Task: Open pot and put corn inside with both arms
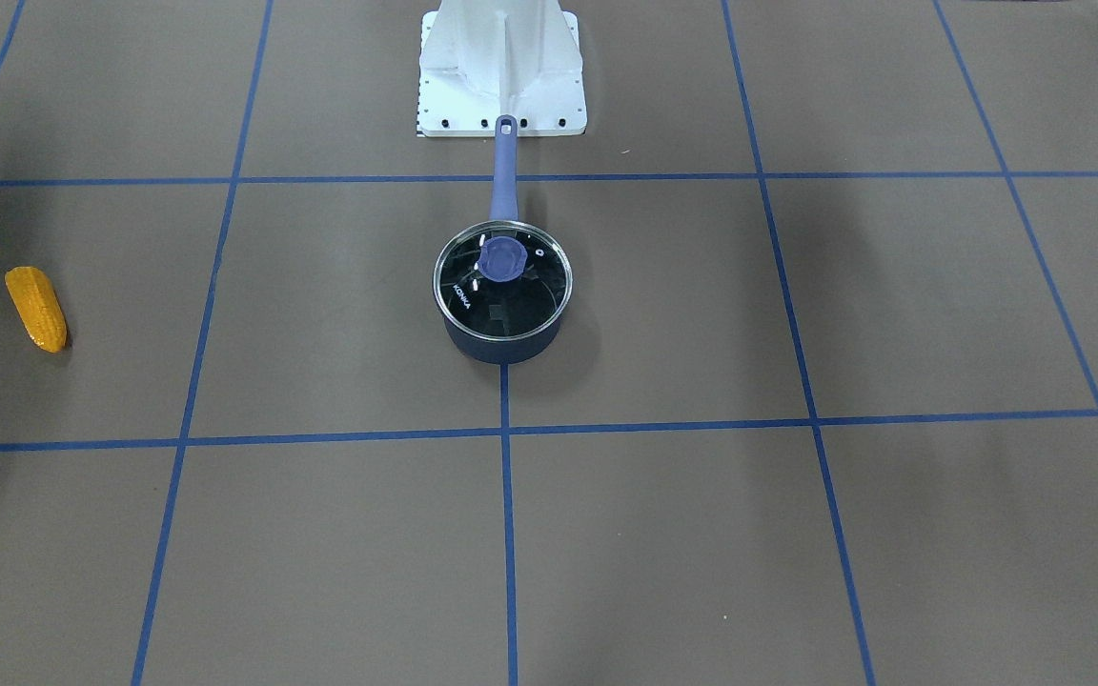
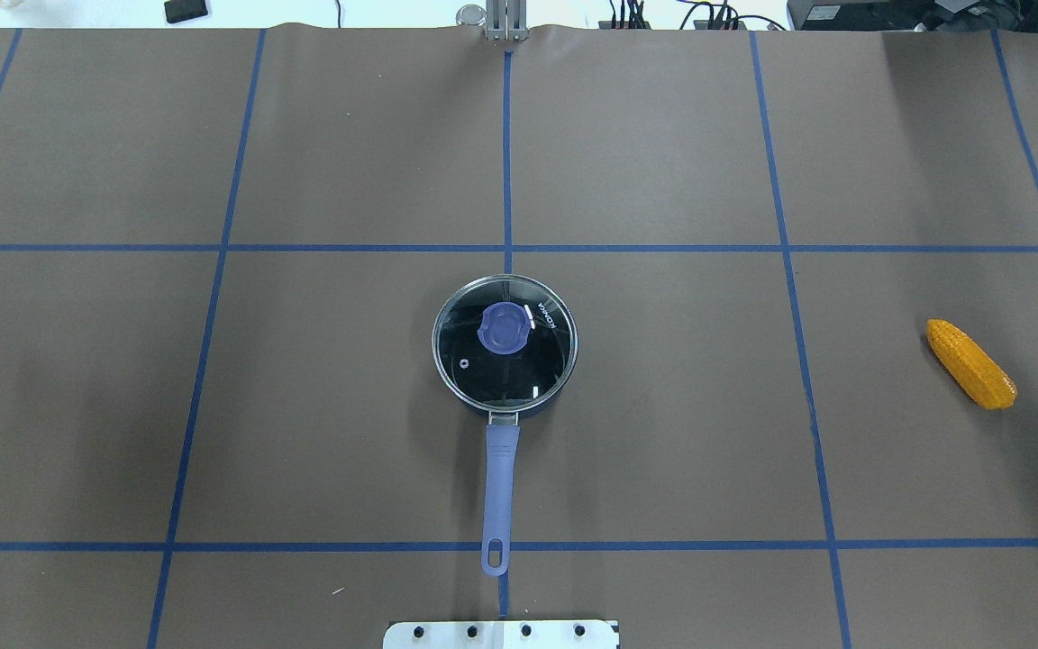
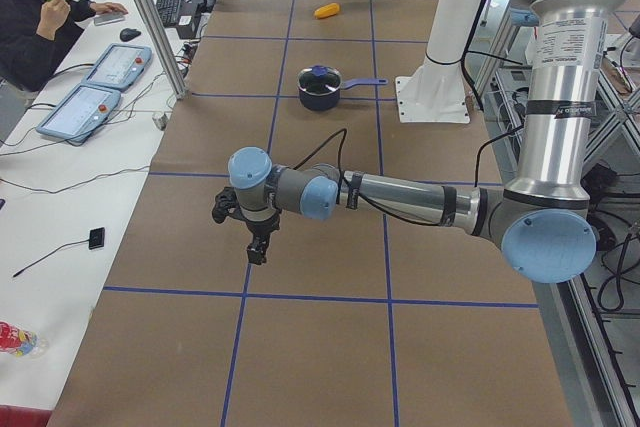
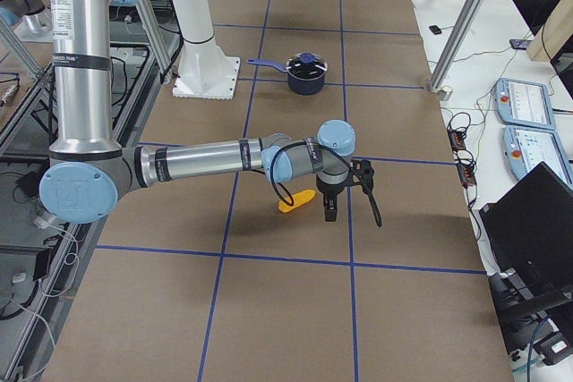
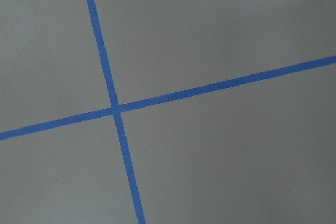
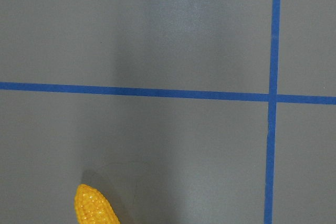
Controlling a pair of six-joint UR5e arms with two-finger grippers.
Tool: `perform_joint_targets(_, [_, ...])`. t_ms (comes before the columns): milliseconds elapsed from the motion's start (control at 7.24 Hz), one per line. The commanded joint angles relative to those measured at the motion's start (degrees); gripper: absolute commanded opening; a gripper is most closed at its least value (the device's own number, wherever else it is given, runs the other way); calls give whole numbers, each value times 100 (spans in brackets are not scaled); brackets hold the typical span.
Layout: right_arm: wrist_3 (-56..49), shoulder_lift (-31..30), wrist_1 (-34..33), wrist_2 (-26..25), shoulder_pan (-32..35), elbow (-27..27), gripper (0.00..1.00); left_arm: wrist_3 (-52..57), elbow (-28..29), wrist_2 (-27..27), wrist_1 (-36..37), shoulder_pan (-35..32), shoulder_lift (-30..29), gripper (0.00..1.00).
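Here the pot (image 1: 501, 348) aims its handle (image 1: 504, 181) robotward.

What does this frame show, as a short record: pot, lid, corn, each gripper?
pot: table centre, handle toward robot base
lid: on the pot
corn: flat on table, robot's right side, untouched
left gripper: over bare table, opening unclear
right gripper: over table beside corn, open
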Motion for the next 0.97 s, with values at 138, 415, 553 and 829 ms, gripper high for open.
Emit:
perform_joint_targets(138, [-27,62,36,-25,1,13,100,-35,-53,-9,87,17,-105,99])
perform_joint_targets(415, [0,80,36,19,1,239,100,-1277,-166,-368,166,52,-552,99])
perform_joint_targets(553, [-17,88,36,37,1,302,100,-1796,-289,-378,515,288,-963,99])
perform_joint_targets(829, [-26,97,27,37,-52,259,100,-2309,-543,-352,2040,771,-2331,99])
